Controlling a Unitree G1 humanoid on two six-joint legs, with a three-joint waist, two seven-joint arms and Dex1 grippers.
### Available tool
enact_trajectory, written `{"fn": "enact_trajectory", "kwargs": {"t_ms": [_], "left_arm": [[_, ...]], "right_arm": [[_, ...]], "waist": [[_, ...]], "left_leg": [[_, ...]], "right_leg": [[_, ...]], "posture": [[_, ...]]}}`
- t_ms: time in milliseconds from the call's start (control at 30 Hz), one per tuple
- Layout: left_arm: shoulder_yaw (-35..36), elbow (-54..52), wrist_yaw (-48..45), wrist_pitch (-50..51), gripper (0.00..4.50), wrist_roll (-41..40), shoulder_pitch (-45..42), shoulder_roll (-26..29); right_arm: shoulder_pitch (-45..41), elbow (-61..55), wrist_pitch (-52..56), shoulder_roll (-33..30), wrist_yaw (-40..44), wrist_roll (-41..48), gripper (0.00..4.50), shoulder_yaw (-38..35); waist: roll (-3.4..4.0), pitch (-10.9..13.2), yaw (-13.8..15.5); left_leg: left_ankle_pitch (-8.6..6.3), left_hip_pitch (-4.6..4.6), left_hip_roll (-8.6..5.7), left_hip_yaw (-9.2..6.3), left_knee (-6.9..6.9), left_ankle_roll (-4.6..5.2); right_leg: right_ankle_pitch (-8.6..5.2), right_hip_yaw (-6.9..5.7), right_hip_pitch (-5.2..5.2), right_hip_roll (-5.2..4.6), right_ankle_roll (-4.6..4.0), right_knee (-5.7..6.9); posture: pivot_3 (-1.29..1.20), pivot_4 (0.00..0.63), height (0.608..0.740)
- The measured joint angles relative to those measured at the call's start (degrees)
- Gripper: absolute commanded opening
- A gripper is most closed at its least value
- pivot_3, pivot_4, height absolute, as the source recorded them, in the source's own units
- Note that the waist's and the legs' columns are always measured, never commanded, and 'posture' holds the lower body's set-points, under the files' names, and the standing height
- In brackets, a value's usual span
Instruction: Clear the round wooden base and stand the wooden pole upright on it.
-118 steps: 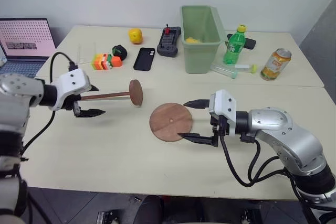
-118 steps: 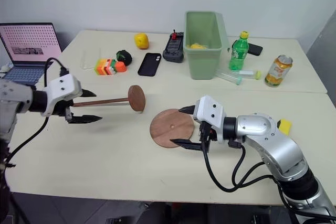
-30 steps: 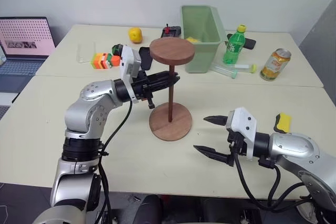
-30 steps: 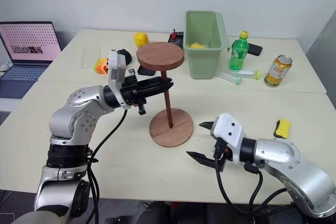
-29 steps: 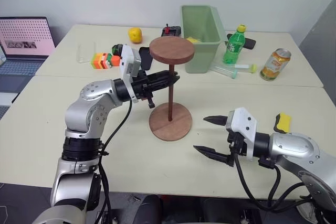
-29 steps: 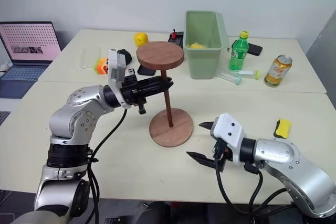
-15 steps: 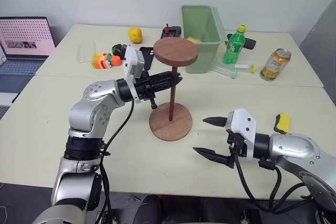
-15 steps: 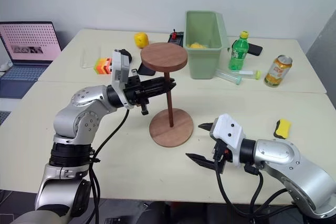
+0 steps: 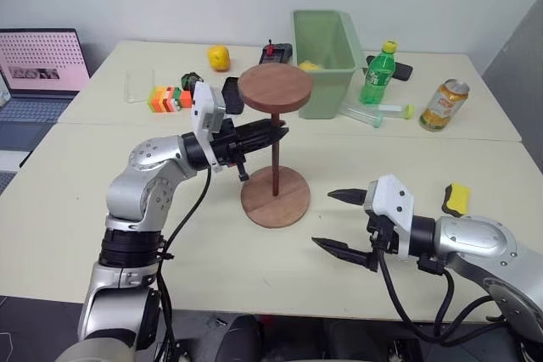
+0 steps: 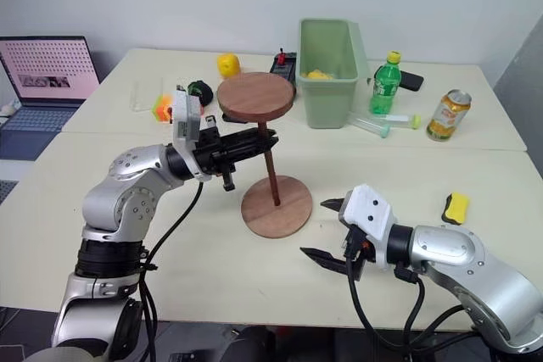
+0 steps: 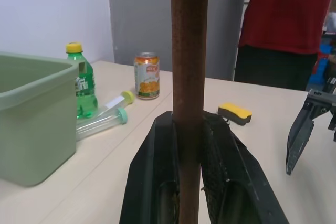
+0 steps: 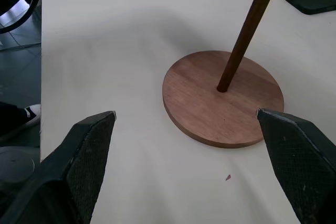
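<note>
The round wooden base (image 9: 293, 203) lies flat mid-table. The wooden pole (image 9: 276, 158) stands on it with its lower end at the centre hole (image 12: 221, 88). It leans slightly, and its fixed disc (image 9: 274, 88) is on top. My left gripper (image 9: 277, 132) reaches in level from the left and is shut on the pole's upper shaft. In the left wrist view both black fingers (image 11: 157, 171) press the rod (image 11: 189, 51). My right gripper (image 9: 324, 219) hovers open just right of the base, touching nothing. Its wide-spread fingers (image 12: 84, 161) frame the base (image 12: 236, 114).
A green bin (image 9: 322, 48), a green bottle (image 9: 377, 74), clear tubes (image 9: 377, 112) and a can (image 9: 445, 103) stand at the back right. Coloured blocks (image 9: 165, 97) and a laptop (image 9: 42, 61) are back left. A yellow sponge (image 9: 456, 198) lies right. A person in red (image 11: 294, 19) stands beyond.
Some seconds ago the left gripper held the pole level, left of the base, with the right gripper at the base. Now the pole stands on it. Over the last second its top only swayed slightly.
</note>
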Motion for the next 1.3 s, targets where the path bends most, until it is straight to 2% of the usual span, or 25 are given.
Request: {"fn": "enact_trajectory", "kwargs": {"t_ms": [133, 300, 833, 900, 1000, 1133, 1300], "left_arm": [[0.54, -1.38, 0.6, -0.68, 0.24, -0.09, 2.28, 0.88], [0.08, -1.32, 1.18, -2.75, 0.24, 0.14, 3.7, 1.02], [-0.99, -1.09, 1.8, -3.8, 0.24, 0.4, 3.73, 2.6], [-1.05, -0.99, 2.28, -3.24, 0.96, 0.39, 3.44, 2.67], [-3.66, 1.48, 1.39, -2.22, 1.49, 3.81, 4.86, 5.77], [-6.09, 1.43, -0.6, -0.58, 2.36, 4.58, 6.61, 5.89], [-6.13, -0.33, -2.29, -0.44, 2.36, 4.7, 6.55, 6.42]], "right_arm": [[0.0, -0.02, -0.04, 0.17, -0.21, -0.01, 4.5, 0.22], [0.0, 0.03, -0.05, 0.3, -0.37, -0.1, 4.5, 0.62], [-0.35, 0.26, -0.16, 0.91, -1.23, -0.45, 4.5, 1.74], [-0.52, 0.33, -0.2, 0.94, -1.23, -0.46, 4.5, 1.76], [-0.82, 0.47, -0.24, 0.95, -1.22, -0.45, 4.5, 1.77], [-0.88, 0.73, -0.24, 0.91, -1.23, -0.45, 4.5, 1.76], [-1.06, 0.73, -0.24, 0.92, -1.26, -0.45, 4.5, 1.76]], "waist": [[0.02, -0.03, -0.03], [0.27, -0.31, -0.11], [0.36, -0.51, -0.13], [0.36, -0.51, -0.13], [0.44, -0.46, -0.23], [0.31, -0.35, 0.18], [0.31, -0.35, 0.25]], "left_leg": [[-0.11, 0.59, 0.02, 0.0, -0.14, 0.2], [-0.11, 0.65, 0.01, 0.01, -0.14, 0.2], [-0.12, 0.79, 0.02, 0.02, -0.18, 0.21], [-0.12, 0.8, 0.01, 0.02, -0.18, 0.21], [-0.12, 0.81, -0.02, 0.04, -0.24, 0.22], [-0.12, 0.37, 0.01, -0.12, -0.21, 0.2], [-0.12, 0.37, 0.01, -0.1, -0.23, 0.2]], "right_leg": [[-0.02, 0.02, 0.51, 0.0, -0.01, -0.11], [-0.02, 0.05, 0.54, 0.02, -0.01, -0.08], [-0.02, 0.08, 0.64, 0.05, -0.01, -0.08], [-0.02, 0.09, 0.64, 0.04, -0.01, -0.08], [-0.02, 0.15, 0.58, 0.07, -0.01, -0.07], [-0.03, -0.04, 0.35, 0.03, -0.02, -0.21], [-0.03, -0.03, 0.41, -0.05, -0.02, -0.35]], "posture": [[0.0, 0.15, 0.74], [0.0, 0.15, 0.74], [0.0, 0.15, 0.74], [0.0, 0.15, 0.74], [0.0, 0.15, 0.74], [0.0, 0.15, 0.74], [0.0, 0.15, 0.74]]}}
